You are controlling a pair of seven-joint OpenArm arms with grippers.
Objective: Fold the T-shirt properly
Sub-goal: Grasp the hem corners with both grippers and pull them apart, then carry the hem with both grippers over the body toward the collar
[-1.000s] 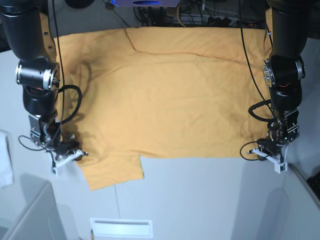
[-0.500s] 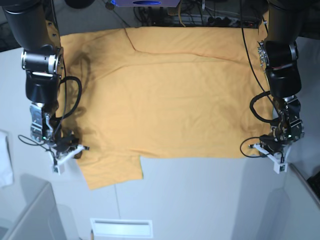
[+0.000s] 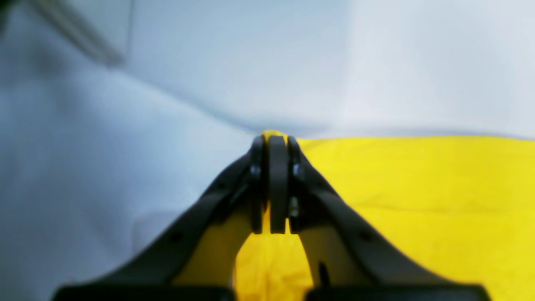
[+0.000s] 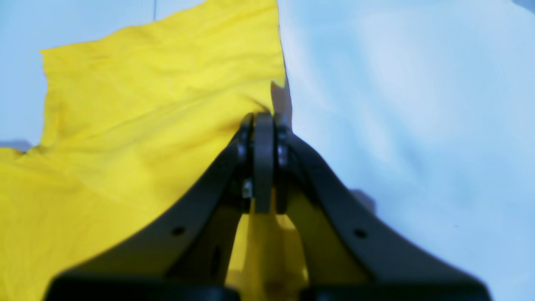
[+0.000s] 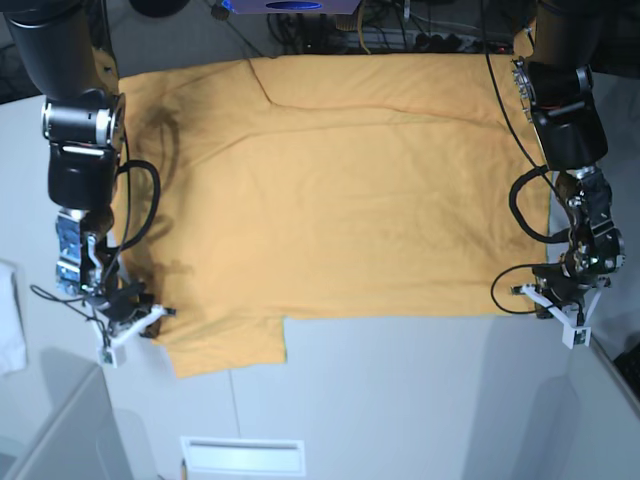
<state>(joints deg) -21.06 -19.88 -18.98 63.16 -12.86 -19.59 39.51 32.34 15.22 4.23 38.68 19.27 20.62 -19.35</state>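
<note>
My T-shirt (image 5: 330, 190) lies flat and spread wide across the white counter (image 5: 400, 400), reaching its far edge. Its far side is already folded in, so the rest of the folding is left. My left tool (image 3: 273, 140) pinches one near corner. My right tool (image 4: 263, 117) pinches the sleeve edge. Cables (image 5: 400, 35) sit behind the counter.

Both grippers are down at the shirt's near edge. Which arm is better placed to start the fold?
Neither alone. The left gripper is shut on the T-shirt at its corner, the right gripper on the sleeve side's edge. Judging by this, lift both together.
</note>
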